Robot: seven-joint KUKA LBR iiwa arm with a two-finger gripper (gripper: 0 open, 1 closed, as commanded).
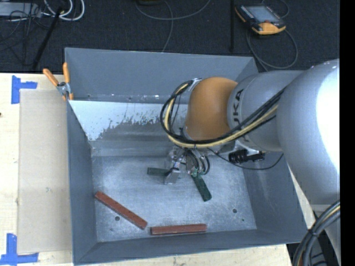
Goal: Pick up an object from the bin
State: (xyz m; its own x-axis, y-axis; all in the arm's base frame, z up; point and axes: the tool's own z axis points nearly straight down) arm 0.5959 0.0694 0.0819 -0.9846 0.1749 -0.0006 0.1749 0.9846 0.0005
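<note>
While a brown bar lies along the front wall, the hand hangs mid-floor, grip unclear.

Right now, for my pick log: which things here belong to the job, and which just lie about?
Job: pincer; dark green narrow bar beside it; dark grey flat piece left of it.
Lying about: slanted red-brown flat strip; level red-brown flat strip.

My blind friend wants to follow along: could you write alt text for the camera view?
A robot arm reaches from the right into a grey metal bin, its gripper low over the middle of the floor, next to a small dark green stick. Nearer the front wall lie a slanted reddish-brown bar and a level reddish-brown bar.
</note>
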